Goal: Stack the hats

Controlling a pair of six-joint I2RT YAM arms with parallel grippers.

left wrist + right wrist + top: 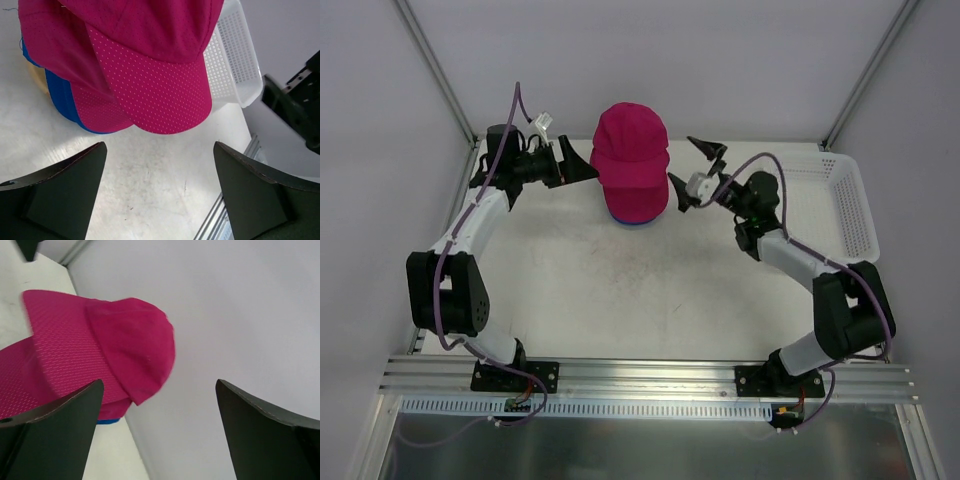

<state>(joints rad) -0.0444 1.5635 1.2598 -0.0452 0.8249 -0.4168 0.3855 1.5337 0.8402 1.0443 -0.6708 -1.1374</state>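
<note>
On the worktop (620, 290), top pink hat (630, 150) over second pink hat (95, 107) over blue hat (62, 97) over tan hat. Left hand (582, 163) and right hand (693, 170) wide open, holding nothing.

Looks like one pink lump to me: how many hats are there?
4, stacked: top pink hat, second pink hat under it, blue hat third, tan hat lowest. Others could be hidden inside.

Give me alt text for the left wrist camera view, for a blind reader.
Four caps lie stacked on the table: a magenta cap on top, a second magenta cap beneath, a blue cap below that, a tan cap at the bottom. The left gripper hangs open and empty short of their brims; a white tray lies beyond.
</note>
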